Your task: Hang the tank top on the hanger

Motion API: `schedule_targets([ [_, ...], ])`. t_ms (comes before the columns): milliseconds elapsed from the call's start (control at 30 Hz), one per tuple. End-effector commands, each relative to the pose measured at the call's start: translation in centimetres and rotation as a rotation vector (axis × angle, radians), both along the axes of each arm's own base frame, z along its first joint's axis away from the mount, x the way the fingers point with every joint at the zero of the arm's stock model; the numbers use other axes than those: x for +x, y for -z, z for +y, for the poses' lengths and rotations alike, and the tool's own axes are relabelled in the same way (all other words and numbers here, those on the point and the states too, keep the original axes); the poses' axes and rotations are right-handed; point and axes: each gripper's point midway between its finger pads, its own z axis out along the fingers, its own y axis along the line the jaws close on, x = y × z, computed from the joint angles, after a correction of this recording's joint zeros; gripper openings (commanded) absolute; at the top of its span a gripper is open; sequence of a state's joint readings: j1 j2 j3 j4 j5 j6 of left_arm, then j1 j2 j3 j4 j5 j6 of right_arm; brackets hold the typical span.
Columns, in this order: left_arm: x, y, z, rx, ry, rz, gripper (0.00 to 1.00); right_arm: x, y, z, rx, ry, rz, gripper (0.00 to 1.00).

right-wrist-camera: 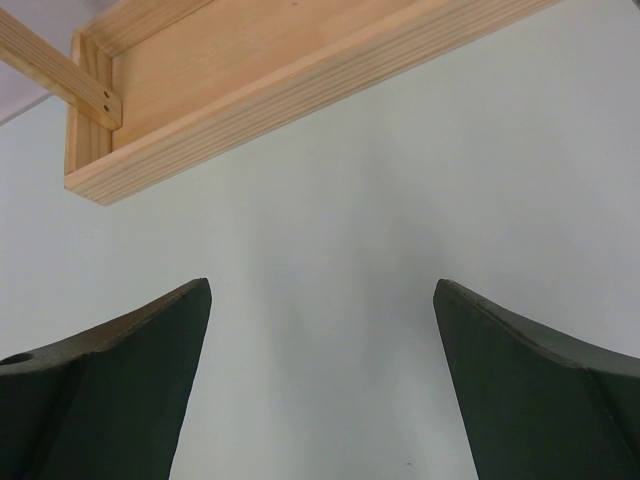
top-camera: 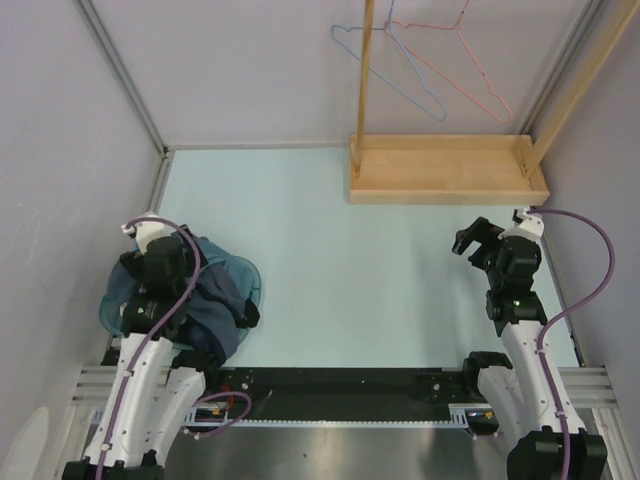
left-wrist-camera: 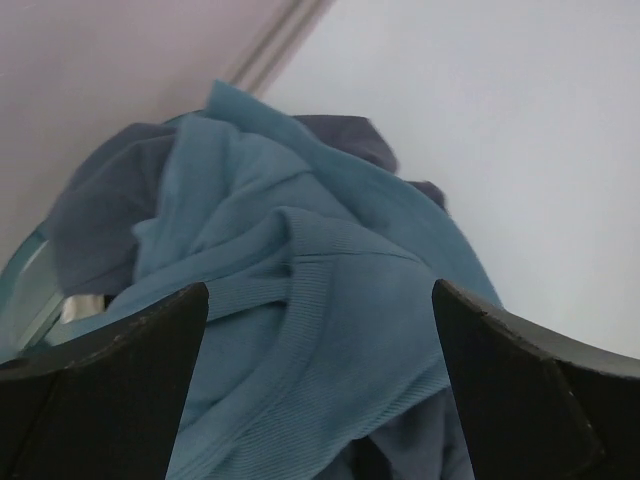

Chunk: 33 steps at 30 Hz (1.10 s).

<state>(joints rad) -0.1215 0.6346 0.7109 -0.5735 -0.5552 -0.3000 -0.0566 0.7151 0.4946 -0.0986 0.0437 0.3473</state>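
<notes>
The tank top [left-wrist-camera: 300,320] is teal-blue, the clothes heap [left-wrist-camera: 95,215] navy, the hanger [top-camera: 385,79] light-blue, the other hanger [top-camera: 480,64] pink.

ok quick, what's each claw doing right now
left claw: open, over the tank top, gripping nothing
right claw: open, empty

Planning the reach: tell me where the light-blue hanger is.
Top view, back right: the light-blue hanger hangs by the wooden rack's left post, left of the pink hanger.

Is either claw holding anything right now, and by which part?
Nothing is held. The left gripper is open over the tank top; the right gripper is open over the table.
</notes>
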Motion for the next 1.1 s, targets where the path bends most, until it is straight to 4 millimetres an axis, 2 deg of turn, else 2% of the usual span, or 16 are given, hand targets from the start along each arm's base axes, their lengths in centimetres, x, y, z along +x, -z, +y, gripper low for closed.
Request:
schedule_targets([
  [0,-2.0,-0.2,3.3,-0.030,-0.188,-0.042,0.99,0.7,-3.0,-0.4,-0.004,0.023,-0.066,1.00],
  [33,-2.4,-0.1,4.3,-0.037,-0.229,-0.044,0.99,0.7,-3.0,-0.4,-0.003,0.024,-0.065,1.00],
  [67,-2.3,0.0,4.1,-0.050,-0.208,-0.045,0.99,0.7,-2.8,-0.5,-0.001,0.025,-0.060,1.00],
  [200,-0.8,1.6,2.5,-0.110,-0.105,0.021,0.99,1.0,-2.6,-0.4,0.006,0.023,-0.060,1.00],
  [433,0.4,3.8,0.4,-0.222,-0.028,0.069,0.95,1.3,-2.0,-0.4,0.009,0.027,-0.037,1.00],
  [500,0.5,4.8,0.3,-0.227,-0.027,0.099,0.93,1.3,-2.1,-0.5,0.009,0.028,-0.038,1.00],
  [567,0.5,5.1,0.5,-0.226,-0.039,0.114,0.84,1.3,-2.1,-0.5,0.008,0.030,-0.040,1.00],
  [600,0.3,5.1,0.6,-0.226,-0.047,0.122,0.76,1.3,-2.3,-0.6,0.009,0.033,-0.043,1.00],
  [667,0.2,4.5,1.1,-0.215,-0.073,0.097,0.67,1.3,-2.1,-0.6,0.010,0.035,-0.042,1.00],
  [700,0.2,3.9,1.2,-0.213,-0.076,0.070,0.56,1.3,-2.1,-0.6,0.009,0.035,-0.040,1.00],
  [767,0.2,3.3,1.1,-0.216,-0.073,0.047,0.47,1.3,-2.0,-0.6,0.011,0.034,-0.037,1.00],
  [800,0.2,2.9,1.0,-0.216,-0.069,0.035,0.38,1.4,-2.0,-0.6,0.013,0.033,-0.037,1.00],
  [867,0.1,2.3,1.1,-0.213,-0.070,0.025,0.30,1.3,-2.0,-0.5,0.012,0.029,-0.037,1.00],
  [900,0.1,2.2,1.1,-0.213,-0.070,0.023,0.19,1.3,-2.1,-0.6,0.012,0.031,-0.040,1.00],
  [1000,-0.1,1.1,1.0,-0.211,-0.066,-0.001,0.00,1.3,-2.4,-0.5,0.012,0.031,-0.048,1.00],
  [1067,-0.1,0.0,1.1,-0.208,-0.063,-0.029,0.00,1.2,-2.4,-0.5,0.012,0.029,-0.048,1.00],
])
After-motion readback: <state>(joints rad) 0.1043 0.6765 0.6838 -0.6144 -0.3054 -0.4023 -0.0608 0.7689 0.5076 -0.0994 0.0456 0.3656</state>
